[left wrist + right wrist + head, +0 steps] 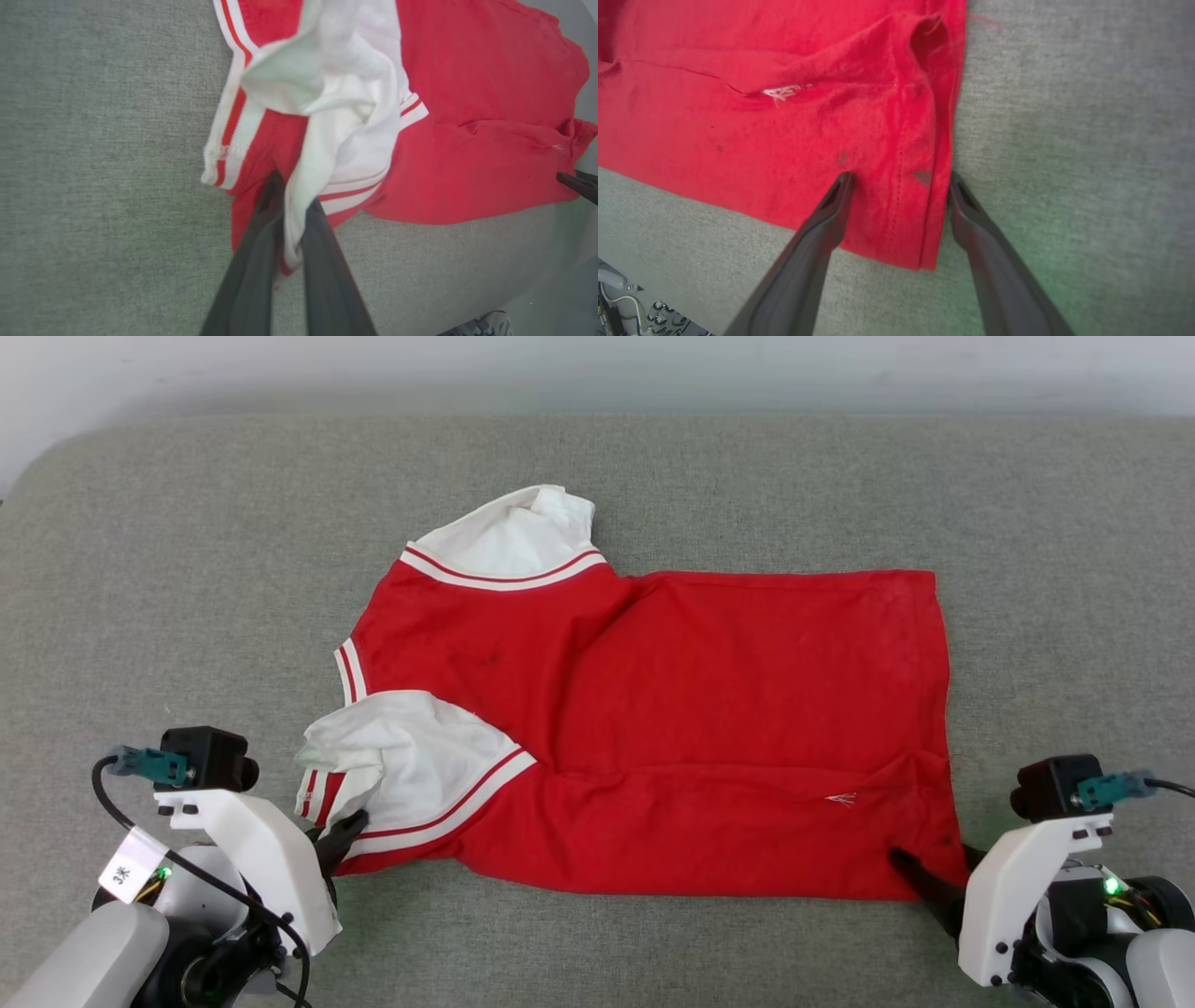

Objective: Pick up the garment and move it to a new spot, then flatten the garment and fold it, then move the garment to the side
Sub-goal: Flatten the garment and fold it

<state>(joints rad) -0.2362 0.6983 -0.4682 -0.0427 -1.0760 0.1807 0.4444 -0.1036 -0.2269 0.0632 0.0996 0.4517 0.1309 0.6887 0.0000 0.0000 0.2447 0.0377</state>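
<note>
- garment (653, 728) = bright red jersey, spread sideways on the grey fabric surface (187, 569), roughly mid-frame in my head view; neck end twd my left, hem end twd my right
- plain red face is up, mostly flat, w/ a long crease running along the near side and a puckered fold at the near-right corner
- white sleeve panels edged w/ a red stripe: far sleeve lies flat-ish at the top, near sleeve is bunched up and partly turned over on itself
- striped white/red trim shows at the neck opening on the left edge
- small white mark near the near-right crease, plus a few dark specks on the red
- left gripper (294, 196) is clenched on the garment: a strip of white sleeve cloth runs between the two fingers, red edge beside them
- right gripper (900, 179) is released, jaws wide, straddling the near-right hem corner: one finger lies over the red cloth, the other is on the grey surface just beside the hem; not gripping
- hard to see: in head view one left fingertip is hidden by the bunched sleeve, and the right arm's white mount covers most of its fingers
- underside of the jersey is hidden, so can't tell what's on that face
- left wrist view: dark fingertips at the right edge, cut off; grey patterned thing at the bottom edge, can't tell what
- right wrist view bottom-left corner: cables/parts, too cropped to ID
</note>
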